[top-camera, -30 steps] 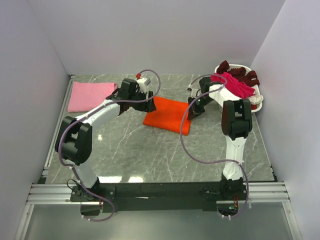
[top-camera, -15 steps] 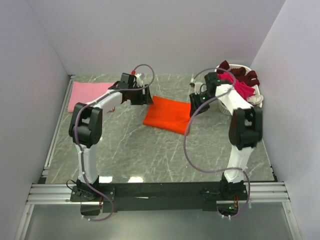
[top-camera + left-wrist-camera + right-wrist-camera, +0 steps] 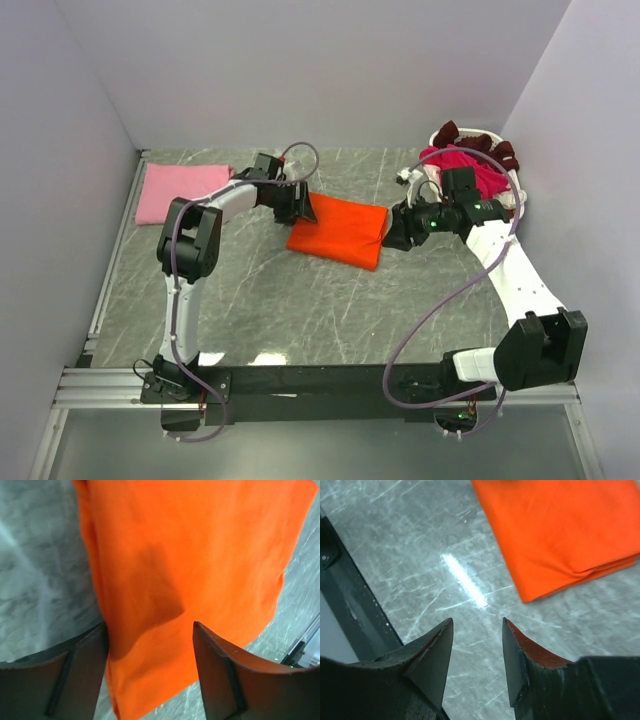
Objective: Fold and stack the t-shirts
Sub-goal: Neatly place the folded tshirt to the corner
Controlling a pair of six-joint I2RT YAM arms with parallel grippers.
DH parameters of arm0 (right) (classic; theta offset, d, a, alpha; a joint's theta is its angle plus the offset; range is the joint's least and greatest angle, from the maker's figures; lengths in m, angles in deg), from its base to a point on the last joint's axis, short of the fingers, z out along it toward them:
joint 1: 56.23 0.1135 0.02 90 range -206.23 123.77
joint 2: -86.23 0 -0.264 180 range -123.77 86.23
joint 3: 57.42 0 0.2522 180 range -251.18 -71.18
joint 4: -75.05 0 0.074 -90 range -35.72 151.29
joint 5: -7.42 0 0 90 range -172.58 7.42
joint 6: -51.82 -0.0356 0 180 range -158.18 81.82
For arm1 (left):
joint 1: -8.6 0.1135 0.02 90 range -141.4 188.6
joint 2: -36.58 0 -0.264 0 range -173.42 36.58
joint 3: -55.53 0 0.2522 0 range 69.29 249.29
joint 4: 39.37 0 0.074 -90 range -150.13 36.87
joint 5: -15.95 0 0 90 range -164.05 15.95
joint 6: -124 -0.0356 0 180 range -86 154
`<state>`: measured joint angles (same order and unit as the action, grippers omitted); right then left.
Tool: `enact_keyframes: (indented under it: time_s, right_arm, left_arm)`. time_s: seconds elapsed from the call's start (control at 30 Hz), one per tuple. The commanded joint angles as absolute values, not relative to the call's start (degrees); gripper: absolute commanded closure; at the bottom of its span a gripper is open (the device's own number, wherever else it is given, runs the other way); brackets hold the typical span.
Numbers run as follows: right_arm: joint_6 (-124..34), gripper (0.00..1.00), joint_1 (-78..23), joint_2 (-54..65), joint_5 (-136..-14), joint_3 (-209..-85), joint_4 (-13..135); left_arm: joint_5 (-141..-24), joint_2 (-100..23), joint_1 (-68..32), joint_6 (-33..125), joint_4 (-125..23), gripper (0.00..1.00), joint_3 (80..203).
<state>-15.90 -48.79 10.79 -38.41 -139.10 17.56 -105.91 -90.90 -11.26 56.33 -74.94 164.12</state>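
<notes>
The folded orange t-shirt [image 3: 338,232] lies flat mid-table. My left gripper [image 3: 300,208] is open at its back left edge; in the left wrist view [image 3: 150,680] the jaws stand apart over the orange cloth [image 3: 200,555] without pinching it. My right gripper [image 3: 392,232] is open and empty just off the shirt's right edge; in the right wrist view [image 3: 477,645] it is over bare table with the orange shirt [image 3: 560,530] ahead of it. A folded light pink t-shirt [image 3: 182,190] lies at the back left. Magenta [image 3: 470,165] and maroon [image 3: 450,130] shirts are heaped in the basket.
The white plastic basket [image 3: 515,200] stands at the back right against the wall. White walls close in the table at the left, back and right. A black rail [image 3: 350,605] runs along the near table edge.
My left gripper has moved right onto the orange shirt's back left edge. My right arm has swung out to the right, and its gripper has risen beside the shirt's right edge.
</notes>
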Motion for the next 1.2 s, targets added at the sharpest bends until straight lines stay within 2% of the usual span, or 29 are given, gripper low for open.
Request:
enact_keyframes:
  time_s: [0.0, 0.1, 0.2, 0.3, 0.33, 0.4, 0.43, 0.53, 0.67, 0.8, 0.93, 1.03, 1.17]
  right_arm:
    - [-15.07, 0.49, -49.98, 13.27, -34.51, -138.41, 20.42]
    - [-14.72, 0.49, -51.74, 13.54, -31.43, -137.89, 19.98]
    - [-14.1, 0.49, -52.71, 13.1, -30.64, -138.06, 19.01]
    - [-13.92, 0.49, -53.68, 12.93, -30.19, -137.8, 19.1]
    - [-13.83, 0.49, -53.85, 13.01, -30.11, -137.71, 19.1]
    - [-13.83, 0.49, -54.47, 12.92, -29.75, -137.54, 18.92]
    - [-13.57, 0.49, -54.73, 12.92, -29.67, -137.54, 18.83]
    - [-13.31, 0.49, -55.87, 12.92, -28.96, -137.54, 18.31]
    - [-12.43, 0.49, -57.81, 12.4, -27.82, -137.54, 17.34]
    - [-11.72, 0.48, -58.42, 11.87, -27.3, -137.89, 16.29]
    - [-11.64, 0.48, -58.42, 11.69, -27.03, -137.89, 16.11]
    - [-11.72, 0.48, -58.42, 11.78, -27.12, -137.89, 15.93]
    - [-11.55, 0.48, -58.42, 11.96, -27.12, -137.89, 15.84]
  left_arm:
    - [-106.05, -93.41, -13.72, 57.29, -78.79, 0.32, 166.5]
    - [-101.75, -94.91, -14.69, 58.43, -81.43, 0.42, 167.64]
    - [-100.42, -95.43, -16.53, 58.79, -81.61, 0.44, 167.55]
    - [-99.19, -96.4, -18.37, 59.22, -82.23, 0.55, 168.52]
    - [-99.1, -96.66, -18.64, 59.4, -82.05, 0.65, 168.61]
    - [-99.54, -96.4, -19.0, 60.28, -80.13, 0.79, 168.17]
    - [-99.8, -95.36, -19.0, 60.46, -79.25, 0.99, 167.3]
    - [-97.79, -90.8, -18.91, 59.32, -75.9, 1.0, 164.67]
    - [-85.34, -82.45, -18.91, 53.19, -76.6, 1.0, 162.29]
    - [-66.2, -74.09, -18.82, 46.32, -78.18, 1.0, 159.04]
    - [-56.07, -67.33, -18.65, 38.15, -77.92, 1.0, 154.65]
    - [-49.29, -64.25, -17.95, 32.44, -77.13, 1.0, 151.75]
    - [-49.08, -61.08, -13.13, 30.67, -75.98, 1.0, 149.98]
